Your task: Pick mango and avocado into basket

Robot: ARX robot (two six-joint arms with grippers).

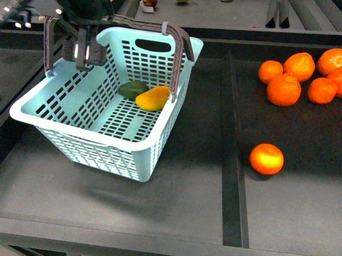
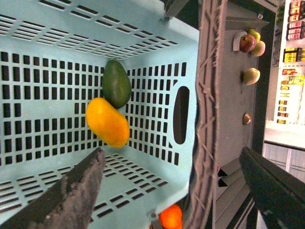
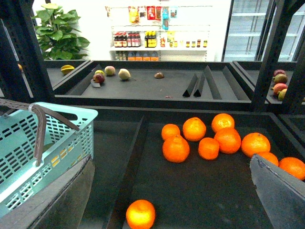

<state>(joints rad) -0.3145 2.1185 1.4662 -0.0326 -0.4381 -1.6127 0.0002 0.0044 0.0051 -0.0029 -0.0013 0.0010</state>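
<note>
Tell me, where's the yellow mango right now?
In the front view, the mango lies on the floor of the teal basket, at left, touching the avocado.

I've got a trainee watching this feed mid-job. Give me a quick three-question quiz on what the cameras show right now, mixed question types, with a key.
1. True or false: the mango and the avocado both lie inside the basket.
2. Multiple choice: the lone orange away from the pile sits A) in the basket, B) on the dark shelf right of the divider, C) in the right claw.
3. Fill in: the left claw is at the basket's ____.

Key
1. True; they touch each other on the basket floor.
2. B.
3. Handle; the left wrist view shows its fingers open, either side of the handle.
</note>
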